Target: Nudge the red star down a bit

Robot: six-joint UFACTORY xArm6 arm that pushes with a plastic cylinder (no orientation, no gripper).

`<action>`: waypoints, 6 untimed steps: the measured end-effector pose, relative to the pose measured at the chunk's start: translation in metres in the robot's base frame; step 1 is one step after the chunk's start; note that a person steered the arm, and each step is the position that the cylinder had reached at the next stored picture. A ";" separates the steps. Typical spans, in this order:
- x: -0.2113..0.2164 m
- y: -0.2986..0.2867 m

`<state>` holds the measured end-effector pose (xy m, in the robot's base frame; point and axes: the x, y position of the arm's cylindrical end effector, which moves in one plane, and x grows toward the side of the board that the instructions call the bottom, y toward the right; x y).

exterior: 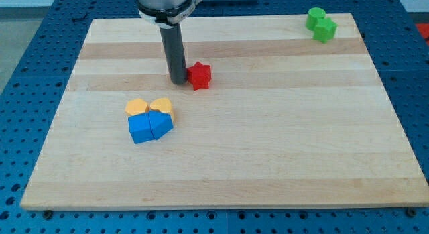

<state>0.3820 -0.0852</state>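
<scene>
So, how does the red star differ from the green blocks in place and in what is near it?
The red star lies left of the board's middle, while the green blocks sit in the board's top right corner. The red star is a single block; the green blocks are two, touching each other. My tip stands right at the red star's left side, far from the green blocks. Both rest flat on the wooden board.

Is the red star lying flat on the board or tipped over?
Flat: the red star shows its top face, beside my tip.
</scene>
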 end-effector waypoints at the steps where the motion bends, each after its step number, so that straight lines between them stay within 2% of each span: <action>1: -0.004 0.008; 3: -0.081 0.076; 4: -0.088 0.048; 5: -0.082 -0.003; 6: -0.050 -0.037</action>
